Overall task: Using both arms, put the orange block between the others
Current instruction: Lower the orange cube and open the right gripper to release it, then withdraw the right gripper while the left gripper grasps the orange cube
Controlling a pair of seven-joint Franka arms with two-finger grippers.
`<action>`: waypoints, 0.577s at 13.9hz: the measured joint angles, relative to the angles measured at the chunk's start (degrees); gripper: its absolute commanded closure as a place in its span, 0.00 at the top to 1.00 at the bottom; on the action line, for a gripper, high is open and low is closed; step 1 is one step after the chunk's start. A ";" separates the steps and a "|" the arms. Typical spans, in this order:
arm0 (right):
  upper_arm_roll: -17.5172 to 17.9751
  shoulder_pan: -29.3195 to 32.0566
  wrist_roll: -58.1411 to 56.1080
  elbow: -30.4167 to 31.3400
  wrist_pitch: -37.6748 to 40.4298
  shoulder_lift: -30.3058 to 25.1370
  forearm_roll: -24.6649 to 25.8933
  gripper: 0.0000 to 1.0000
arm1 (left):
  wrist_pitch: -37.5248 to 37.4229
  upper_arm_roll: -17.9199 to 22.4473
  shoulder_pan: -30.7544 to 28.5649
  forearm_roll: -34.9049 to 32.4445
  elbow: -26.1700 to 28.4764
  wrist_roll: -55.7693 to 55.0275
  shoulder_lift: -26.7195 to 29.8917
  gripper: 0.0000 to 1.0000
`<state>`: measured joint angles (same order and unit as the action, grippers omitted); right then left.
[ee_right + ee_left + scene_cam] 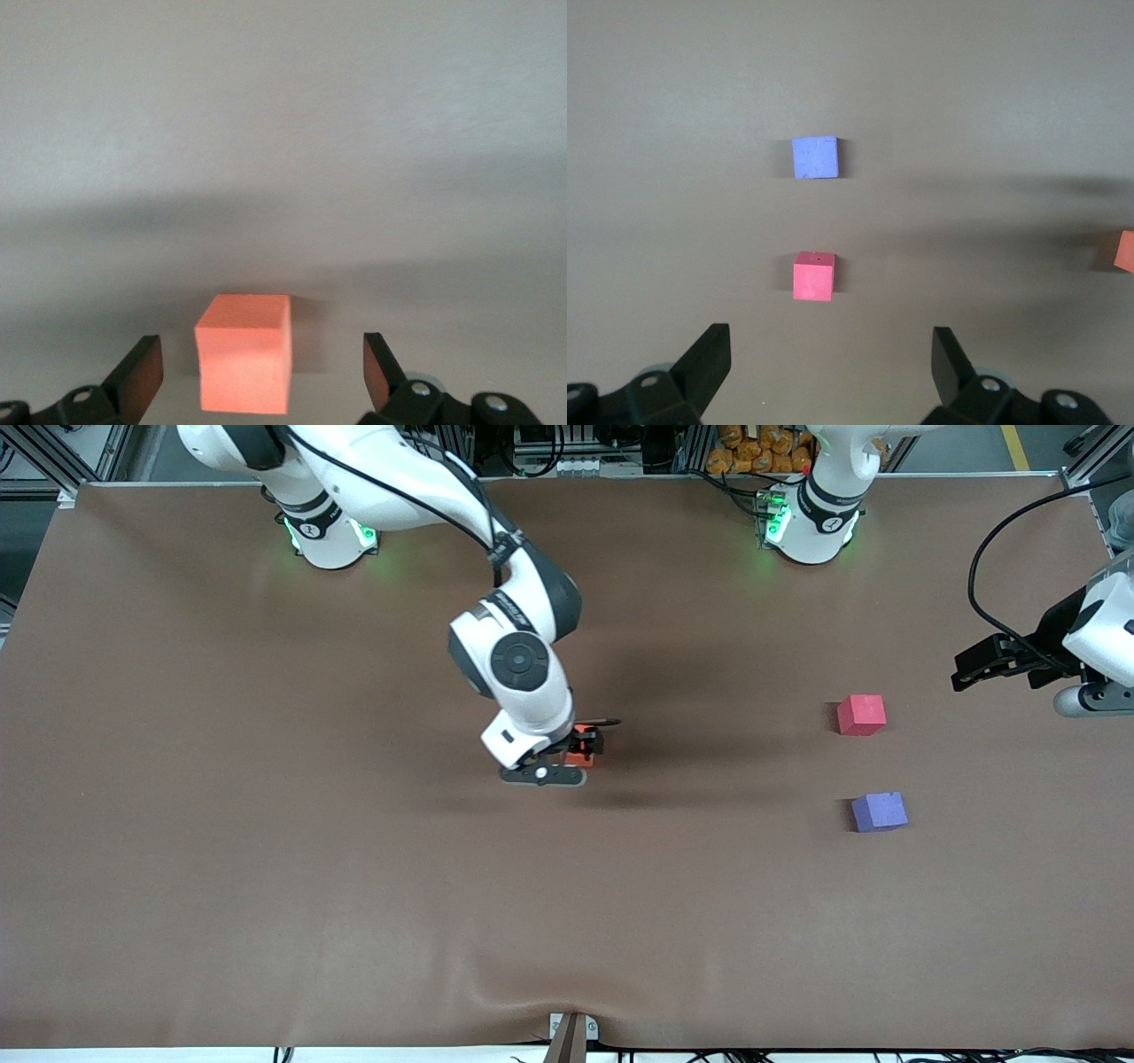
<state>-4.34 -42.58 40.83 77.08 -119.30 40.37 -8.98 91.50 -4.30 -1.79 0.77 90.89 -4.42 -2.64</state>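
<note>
The orange block (580, 756) (245, 354) rests on the brown table near its middle. My right gripper (585, 746) (260, 367) is well above it, open, with a gap between each finger and the block. The pinkish-red cube (861, 715) (813, 276) and the purple-blue cube (879, 811) (815, 158) sit apart toward the left arm's end, the purple-blue one nearer the front camera. My left gripper (966, 671) (831, 354) hangs open and holds nothing, above the table beside the pinkish-red cube. The orange block (1124, 251) also shows at the edge of the left wrist view.
The brown table cover (266, 824) is wrinkled near a metal bracket (567, 1032) at the front edge. A black cable (983, 558) loops above the left arm's end. Both arm bases (328, 536) (811, 522) stand along the table's edge farthest from the front camera.
</note>
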 measured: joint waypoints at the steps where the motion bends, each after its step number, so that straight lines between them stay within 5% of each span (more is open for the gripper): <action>1: -0.03 1.19 -1.08 0.01 1.96 -0.96 0.01 1.00 | 0.00 -0.03 0.03 0.00 0.00 0.00 0.00 1.00; 8: -0.24 10.04 -14.75 2.86 6.49 -5.70 0.05 1.00 | 0.16 -0.31 0.98 3.13 0.01 0.00 -2.25 1.00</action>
<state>-4.58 -32.54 26.08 79.94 -112.81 34.67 -8.92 91.66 -4.62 -0.80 3.90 90.89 -4.42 -4.89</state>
